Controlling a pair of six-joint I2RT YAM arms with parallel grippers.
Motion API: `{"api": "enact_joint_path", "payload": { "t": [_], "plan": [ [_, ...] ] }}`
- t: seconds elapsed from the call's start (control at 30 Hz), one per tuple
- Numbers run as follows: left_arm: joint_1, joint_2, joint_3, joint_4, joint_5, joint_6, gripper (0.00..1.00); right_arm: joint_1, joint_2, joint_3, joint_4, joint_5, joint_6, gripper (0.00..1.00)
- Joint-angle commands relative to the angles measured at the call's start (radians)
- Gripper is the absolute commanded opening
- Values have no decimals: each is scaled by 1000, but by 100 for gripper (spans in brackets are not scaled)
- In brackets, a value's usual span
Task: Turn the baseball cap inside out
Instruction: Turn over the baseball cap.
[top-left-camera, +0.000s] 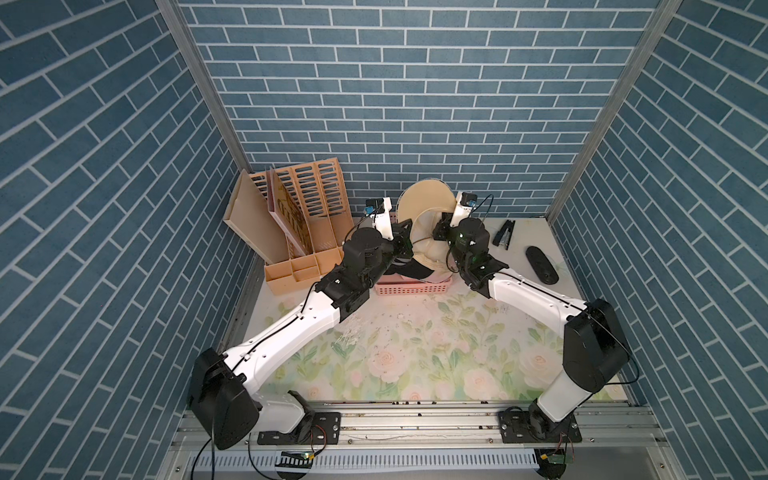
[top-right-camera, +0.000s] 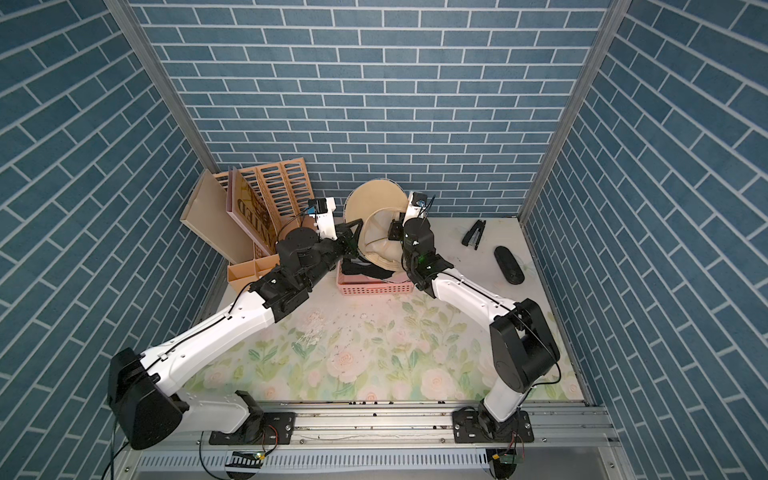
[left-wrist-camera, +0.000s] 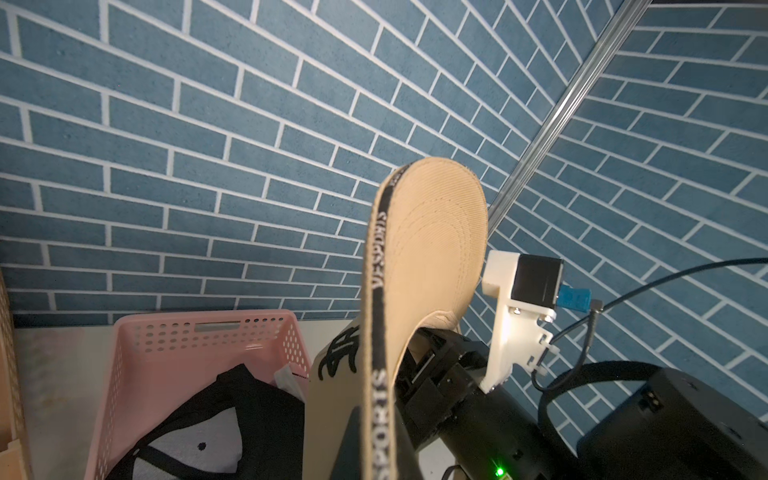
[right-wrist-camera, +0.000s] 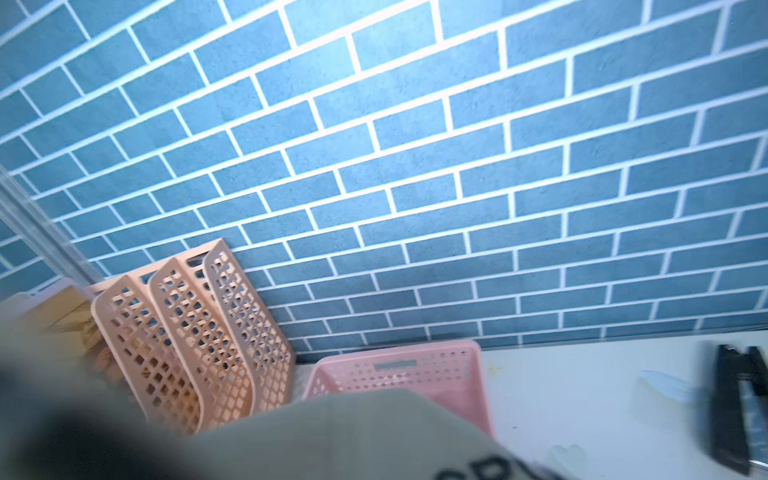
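The beige baseball cap (top-left-camera: 424, 203) hangs in the air over the pink basket (top-left-camera: 411, 288) at the back of the table, seen in both top views. Its brim (top-right-camera: 376, 199) points up and the pale inside of its crown (top-right-camera: 380, 247) faces the camera. My left gripper (top-left-camera: 405, 240) is shut on the cap's lettered rim band (left-wrist-camera: 380, 395), with a dark finger (left-wrist-camera: 347, 444) on either side. My right gripper (top-left-camera: 439, 229) is shut on the opposite rim. In the right wrist view, blurred cap cloth (right-wrist-camera: 332, 436) hides its fingers.
A black cap (left-wrist-camera: 216, 415) lies in the pink basket (left-wrist-camera: 137, 374). An orange file organizer (top-left-camera: 299, 220) stands to the basket's left against the wall. A black stapler (top-left-camera: 503, 233) and a long black case (top-left-camera: 541, 264) lie at the back right.
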Motion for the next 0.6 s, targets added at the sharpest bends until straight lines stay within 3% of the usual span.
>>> {"api": "enact_joint_path", "payload": {
  "t": [0.0, 0.1, 0.2, 0.37, 0.57],
  "plan": [
    [-2, -19, 32, -16, -17, 12, 0, 5, -42, 13, -60, 9, -74, 0],
    [1, -3, 48, -29, -46, 32, 0, 58, -58, 8, -135, -58, -207, 0],
    [10, 19, 70, -39, -40, 34, 0, 97, -96, -37, -166, -171, -318, 8],
    [12, 36, 84, -37, -30, 29, 0, 98, -141, -91, -182, -403, -390, 8],
    [20, 32, 79, -20, 10, -14, 0, 98, -69, -43, -249, -522, -433, 5]
  ]
}}
